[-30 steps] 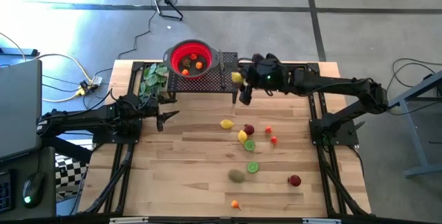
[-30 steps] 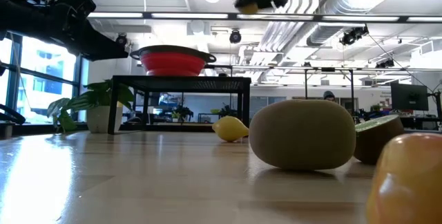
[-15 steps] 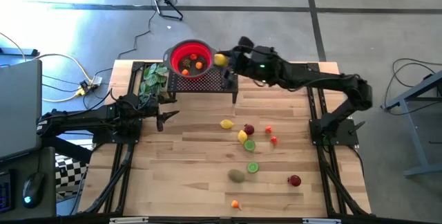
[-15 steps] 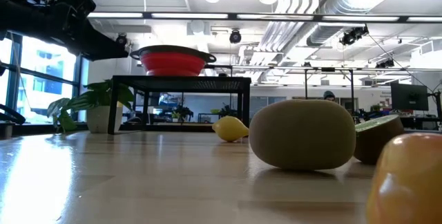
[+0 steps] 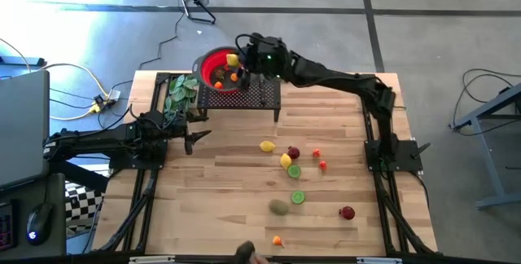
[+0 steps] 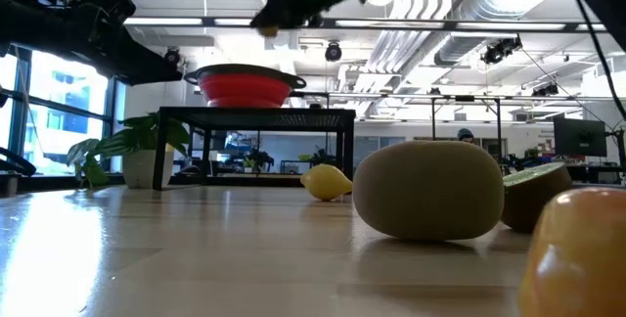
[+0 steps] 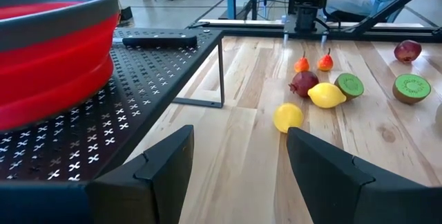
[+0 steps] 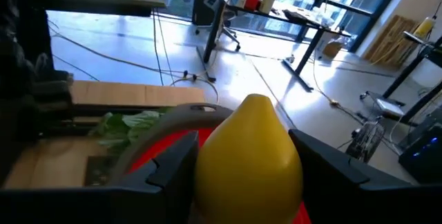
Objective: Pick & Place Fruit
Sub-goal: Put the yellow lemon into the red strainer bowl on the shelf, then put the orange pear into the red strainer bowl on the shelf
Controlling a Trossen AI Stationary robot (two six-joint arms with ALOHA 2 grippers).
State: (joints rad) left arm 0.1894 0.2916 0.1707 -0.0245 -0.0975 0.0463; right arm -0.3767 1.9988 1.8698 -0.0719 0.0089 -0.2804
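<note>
My right gripper [image 5: 238, 58] is over the red bowl [image 5: 213, 70] at the table's far side, shut on a yellow lemon [image 8: 248, 158]. The low view shows this gripper [image 6: 270, 16] high above the bowl [image 6: 245, 87]. The bowl stands on a black perforated stand [image 5: 259, 94] and has orange pieces [image 5: 233, 75] inside. More fruit lies on the table: lemons [image 5: 266, 146], a dark red piece [image 5: 293, 152], green halves [image 5: 298, 197], a brown kiwi [image 5: 279, 207]. My left gripper [image 5: 194, 139] waits open at the table's left. My right gripper pinches the lemon by its two sides [image 8: 207, 165] between its two fingers [image 8: 162, 172]. The fingers come nearly level from the table's right. The lemon is lifted clear above the bowl's grey rim [image 8: 176, 117], its pointed end facing away from the wrist.
A green leafy bunch [image 5: 181, 93] sits at the stand's left end. A red fruit [image 5: 348, 213] and a small orange one [image 5: 277, 240] lie near the front edge. In the left wrist view the stand's leg [image 7: 221, 68] rises to the left of the scattered fruit.
My right gripper has carried the lemon toward the table's left along the far side, from past the stand's right end to above the red bowl, stretching the arm out and rolling a little. The lemon has stayed in its fingers, clear of everything.
</note>
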